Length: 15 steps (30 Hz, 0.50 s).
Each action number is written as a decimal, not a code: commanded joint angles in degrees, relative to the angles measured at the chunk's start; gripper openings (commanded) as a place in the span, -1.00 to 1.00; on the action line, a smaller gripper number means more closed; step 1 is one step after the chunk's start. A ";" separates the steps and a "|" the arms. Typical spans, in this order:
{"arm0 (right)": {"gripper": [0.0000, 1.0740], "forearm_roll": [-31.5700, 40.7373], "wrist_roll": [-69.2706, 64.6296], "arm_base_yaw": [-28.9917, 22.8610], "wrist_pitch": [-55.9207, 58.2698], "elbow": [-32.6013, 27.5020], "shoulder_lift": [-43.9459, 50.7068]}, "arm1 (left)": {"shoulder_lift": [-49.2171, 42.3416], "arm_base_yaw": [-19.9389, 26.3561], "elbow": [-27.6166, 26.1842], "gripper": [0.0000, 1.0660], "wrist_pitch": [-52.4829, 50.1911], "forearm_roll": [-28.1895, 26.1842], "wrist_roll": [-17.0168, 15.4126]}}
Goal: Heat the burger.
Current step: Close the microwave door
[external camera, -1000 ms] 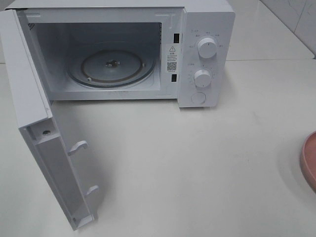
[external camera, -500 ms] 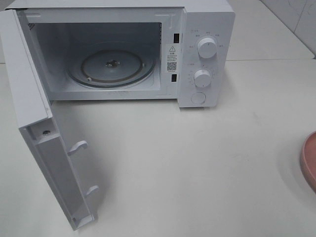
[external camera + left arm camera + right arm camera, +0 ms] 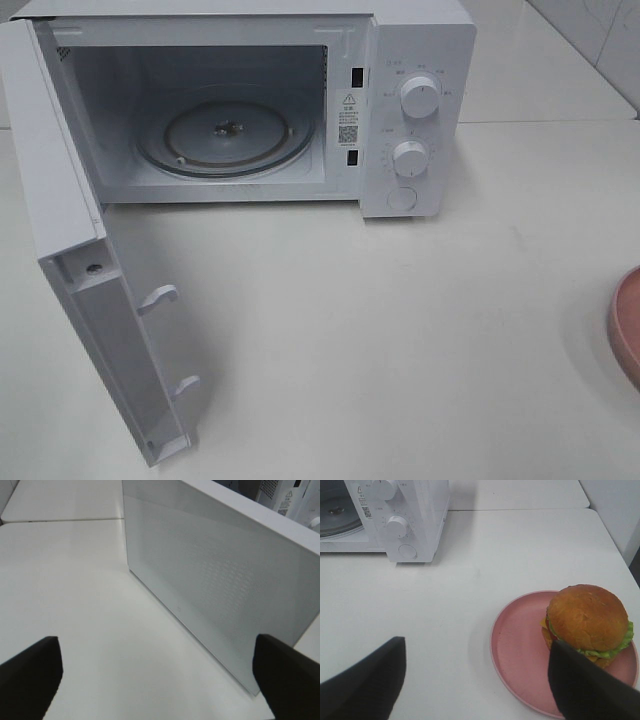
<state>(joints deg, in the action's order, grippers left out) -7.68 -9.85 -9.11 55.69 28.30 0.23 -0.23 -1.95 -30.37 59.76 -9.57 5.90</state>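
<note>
Both pincers stand wide apart and hold nothing — right gripper [image 3: 475,680] above the table, near the burger [image 3: 588,622].
Its dark fingers are cut off by the frame. The round, matte bun sits on a smooth pink plate [image 3: 520,652]; left gripper [image 3: 157,677] faces the microwave's [image 3: 300,90] open, finely dotted door [image 3: 215,580] — glass turntable [image 3: 225,135] bare.

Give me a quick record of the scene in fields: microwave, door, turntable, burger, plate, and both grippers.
microwave: white microwave at the back of the white table, two knobs on its right panel
door: microwave door swung wide open
turntable: glass turntable with nothing on it
burger: burger resting on the plate, outside the microwave
plate: pink plate on the table, right of the microwave
left gripper: left gripper open, holding nothing, near the door
right gripper: right gripper open, holding nothing, near the plate
</note>
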 commanded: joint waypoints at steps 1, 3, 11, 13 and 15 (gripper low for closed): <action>0.42 0.29 0.80 0.46 -0.40 -0.23 1.55 | -0.80 0.23 -0.69 0.65 -2.46 0.80 -0.40; 0.42 0.29 0.80 0.46 -0.40 -0.23 1.55 | 0.52 0.23 -0.74 0.45 -5.21 1.89 -0.40; 0.42 0.29 0.80 0.46 -0.40 -0.23 1.55 | 6.36 0.23 -0.40 -0.15 -14.27 1.60 -0.34; 0.42 0.29 0.80 0.46 -0.40 -0.23 1.55 | 8.42 0.23 -0.23 -0.33 -16.04 1.89 -0.34; 0.42 0.29 0.80 0.46 -0.40 -0.23 1.55 | 10.94 0.23 -0.23 -0.56 -17.36 2.12 -0.34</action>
<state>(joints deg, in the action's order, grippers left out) -7.68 -9.85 -9.11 55.69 28.30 0.23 9.17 -1.95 -30.65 44.63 -7.85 5.73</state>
